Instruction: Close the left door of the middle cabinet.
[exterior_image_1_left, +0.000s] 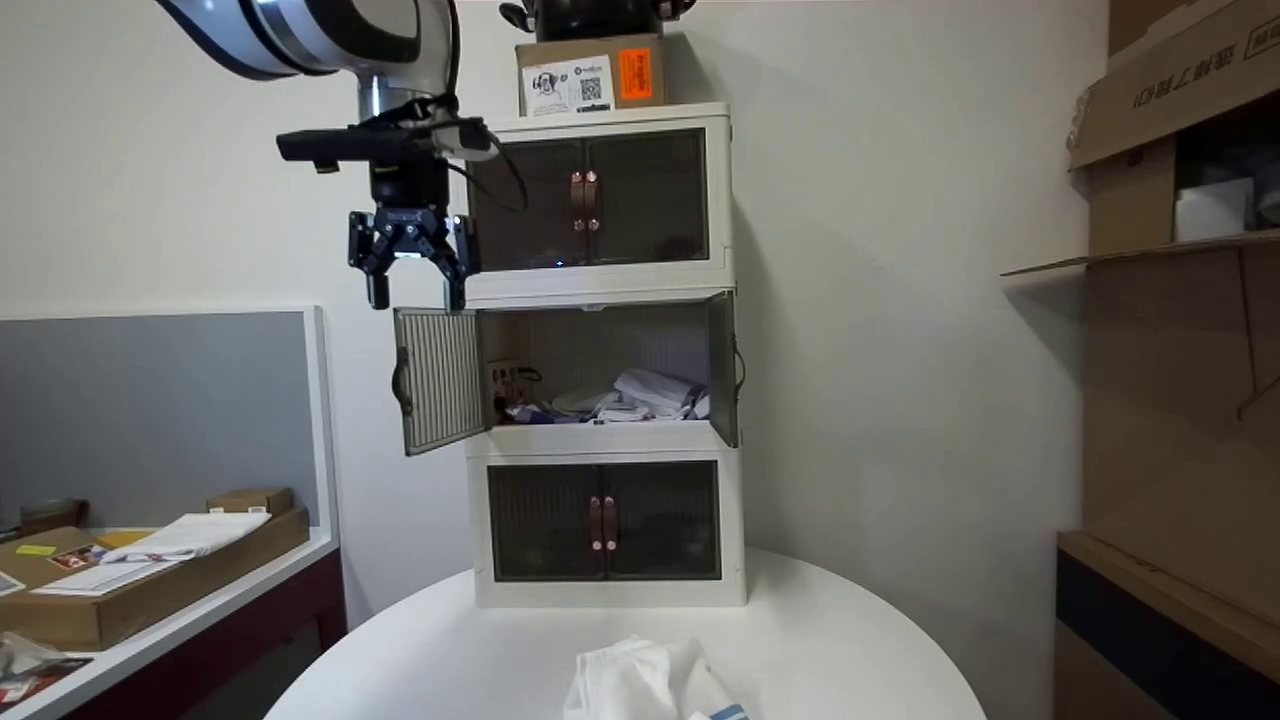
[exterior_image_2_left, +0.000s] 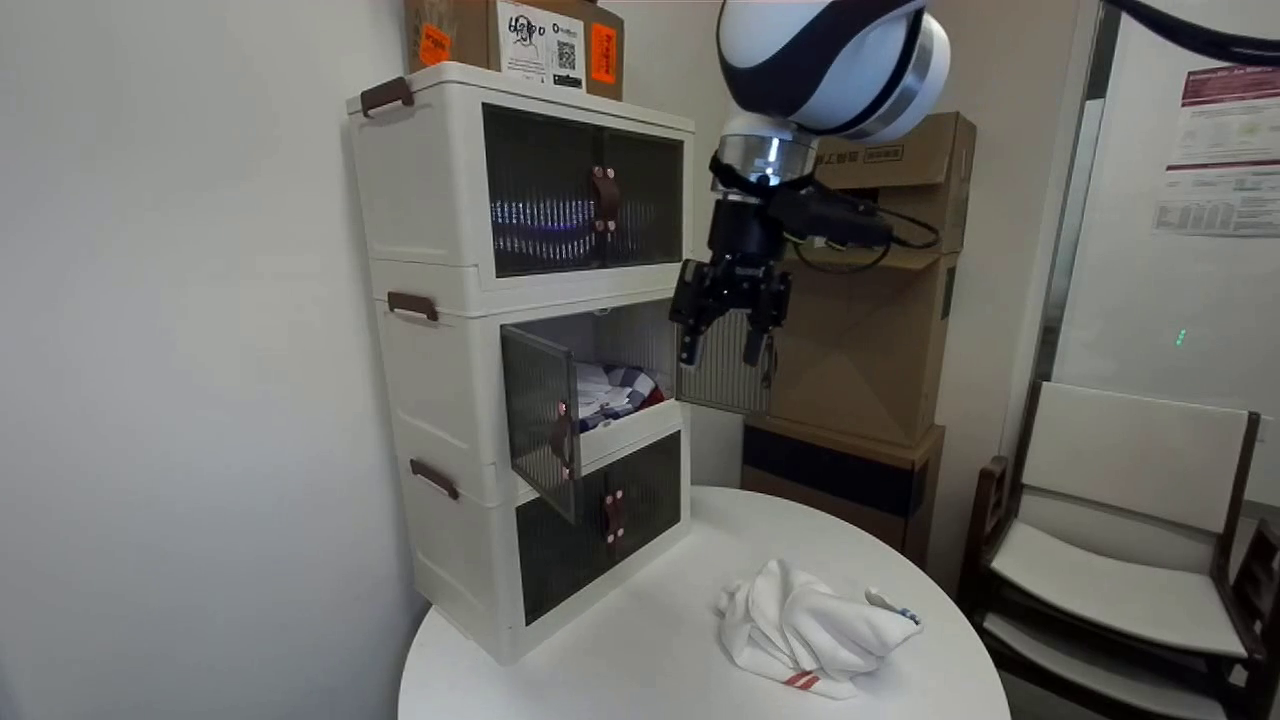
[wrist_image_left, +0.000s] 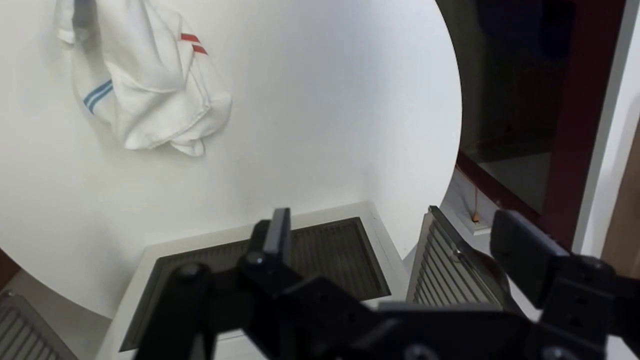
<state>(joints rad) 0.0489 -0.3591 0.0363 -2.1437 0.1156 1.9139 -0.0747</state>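
Parted pincer (exterior_image_1_left: 416, 294) above open left door (exterior_image_1_left: 445, 380)

Lab or office (cannot tell which), robot arm (exterior_image_2_left: 800, 60), cardboard boxes (exterior_image_2_left: 850, 340), printed poster (exterior_image_2_left: 1230, 140)

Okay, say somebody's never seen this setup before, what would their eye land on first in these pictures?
Likely the middle cabinet halfway up the white stack, its left door and right door both standing open. Next, the black gripper, hanging with its jaws apart near that left door. Then the crumpled white cloth with red and blue stripes, lying on the round table in front of the stack.
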